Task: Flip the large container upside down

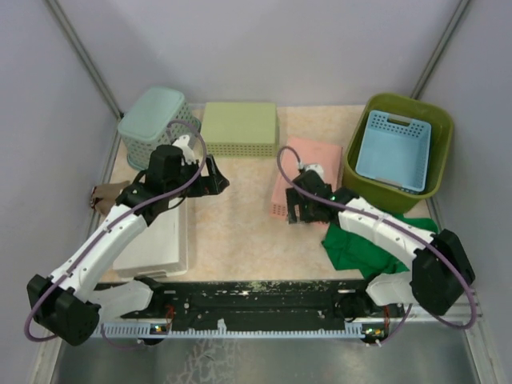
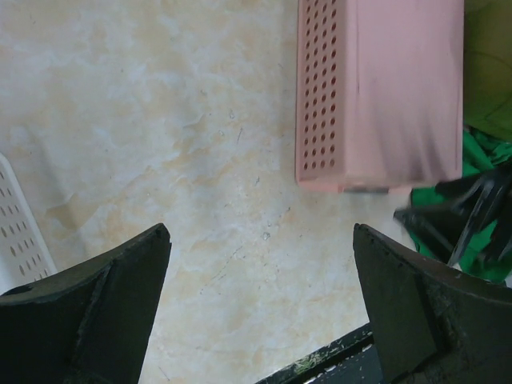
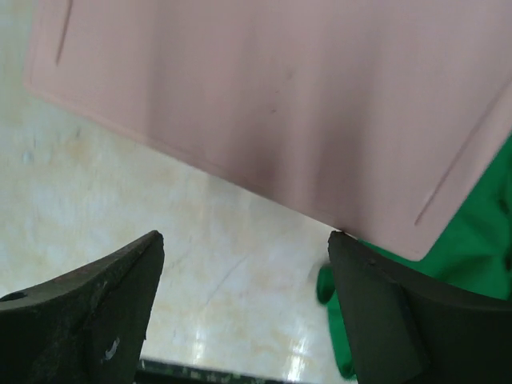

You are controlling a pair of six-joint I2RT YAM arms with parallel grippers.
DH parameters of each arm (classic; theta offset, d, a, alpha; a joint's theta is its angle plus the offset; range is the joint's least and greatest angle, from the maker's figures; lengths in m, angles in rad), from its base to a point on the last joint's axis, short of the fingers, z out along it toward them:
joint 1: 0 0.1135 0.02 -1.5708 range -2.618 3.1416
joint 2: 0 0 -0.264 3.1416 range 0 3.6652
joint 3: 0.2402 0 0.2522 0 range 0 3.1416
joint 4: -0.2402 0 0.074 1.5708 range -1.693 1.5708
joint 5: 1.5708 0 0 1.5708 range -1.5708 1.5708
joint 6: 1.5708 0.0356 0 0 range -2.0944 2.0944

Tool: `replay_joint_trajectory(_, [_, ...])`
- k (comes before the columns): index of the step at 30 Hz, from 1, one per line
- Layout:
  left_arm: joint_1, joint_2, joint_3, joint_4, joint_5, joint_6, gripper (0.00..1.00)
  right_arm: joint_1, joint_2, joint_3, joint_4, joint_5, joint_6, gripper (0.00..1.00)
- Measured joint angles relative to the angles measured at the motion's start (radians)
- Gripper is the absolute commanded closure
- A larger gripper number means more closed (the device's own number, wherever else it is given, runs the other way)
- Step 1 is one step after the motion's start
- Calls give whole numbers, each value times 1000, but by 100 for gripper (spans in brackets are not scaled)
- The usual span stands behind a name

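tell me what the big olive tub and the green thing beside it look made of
The large container looks like moulded plastic: smooth rigid walls, rounded corners, an even colour. The green cloth looks like matte fabric, lying crumpled in soft folds.

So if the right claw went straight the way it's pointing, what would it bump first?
Probably the pink basket: it fills the view just ahead of the open right gripper. Depth is unclear, so it might touch the bare table beside the basket's edge instead.
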Motion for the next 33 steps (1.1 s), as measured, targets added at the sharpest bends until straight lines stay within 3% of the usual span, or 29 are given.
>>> replay_joint_trajectory(6, [0, 10, -12, -10, 5, -2, 0, -214, 135, 147, 154, 89, -43, 17])
replay_joint_trajectory(11, [0, 4, -12, -12, 2, 2, 0, -277, 208, 250, 235, 87, -83, 22])
replay_joint_trajectory(16, [0, -29, -14, -17, -11, 8, 0, -248, 174, 232, 298, -26, -111, 22])
replay_joint_trajectory(25, [0, -37, -15, -16, -14, 21, 0, -12, -69, -80, 356, -174, 3, 22])
replay_joint_trajectory(29, [0, -36, -18, -16, -10, 21, 0, -13, -31, -129, 348, -159, 63, 20])
replay_joint_trajectory(33, [0, -36, -26, -9, 0, 18, 0, -84, 107, -53, 345, -120, 20, 19])
